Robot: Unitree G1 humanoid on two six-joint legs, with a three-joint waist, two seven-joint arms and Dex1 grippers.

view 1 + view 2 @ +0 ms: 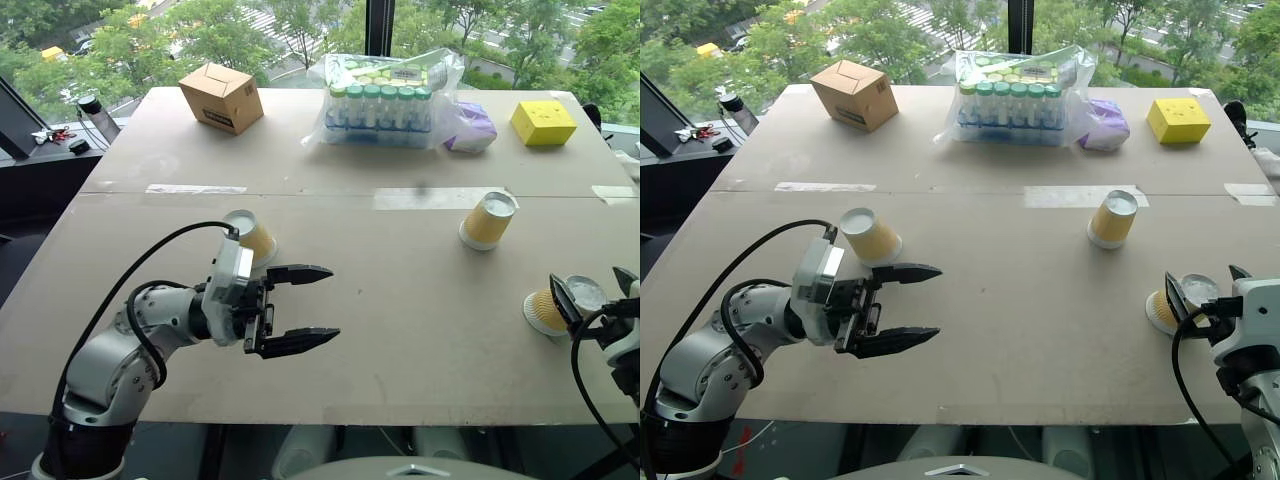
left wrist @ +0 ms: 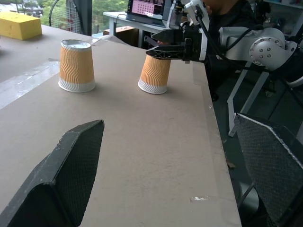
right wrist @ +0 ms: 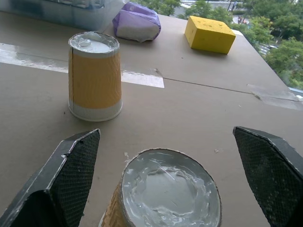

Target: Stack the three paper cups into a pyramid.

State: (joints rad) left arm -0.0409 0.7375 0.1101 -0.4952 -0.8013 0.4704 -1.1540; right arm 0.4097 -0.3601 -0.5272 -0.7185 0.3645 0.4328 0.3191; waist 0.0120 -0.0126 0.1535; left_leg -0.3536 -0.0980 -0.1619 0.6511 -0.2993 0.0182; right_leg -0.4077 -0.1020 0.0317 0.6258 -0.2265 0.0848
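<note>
We see all three paper cups [image 1: 489,221] [image 1: 553,308] [image 1: 252,238] upside down on the table [image 1: 400,300], axes upright, both grippers' fingers [image 1: 298,343] [image 1: 1177,296] wide, empty.

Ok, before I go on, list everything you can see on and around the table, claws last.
paper cups: three, yellow-orange with white rims, all upside down; one near the left claw, one mid-table right, one at the right edge between the right claw's fingers.
cardboard box: one, brown, far left of the table.
clear bag of tubes: one, green caps, far middle.
purple pouch: one, beside the bag.
yellow box: one, far right.
tape strips: pale, along the table's seam.
table: one, beige.
left claw: black, open, over bare table beside the first cup.
right claw: black, open, around the right-edge cup, not closed on it.
</note>
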